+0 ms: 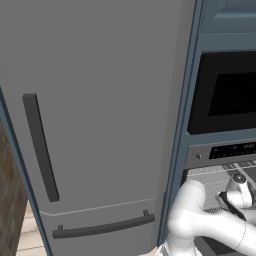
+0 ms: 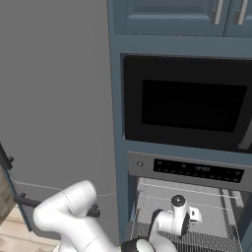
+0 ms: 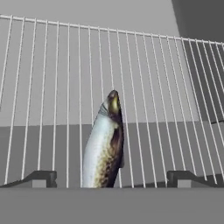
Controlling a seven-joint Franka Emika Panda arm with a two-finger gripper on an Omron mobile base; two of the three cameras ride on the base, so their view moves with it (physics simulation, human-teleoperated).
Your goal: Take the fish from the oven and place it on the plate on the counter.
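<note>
Because the gripper (image 3: 111, 179) hangs wide open with the fish (image 3: 105, 146) between its fingertips on the rack (image 3: 52, 87), closing off-centre could squirt it away.

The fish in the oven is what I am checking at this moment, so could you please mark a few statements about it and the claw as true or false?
1. The fish lies on a wire rack. True.
2. The claw is shut on the fish. False: its fingertips stand wide apart on either side of the fish, with nothing gripped.
3. The oven sits below a black-windowed appliance. True.
4. The fish already rests on a plate. False: it is on the rack in the oven.
5. A tall grey fridge stands left of the oven column. True.
</note>
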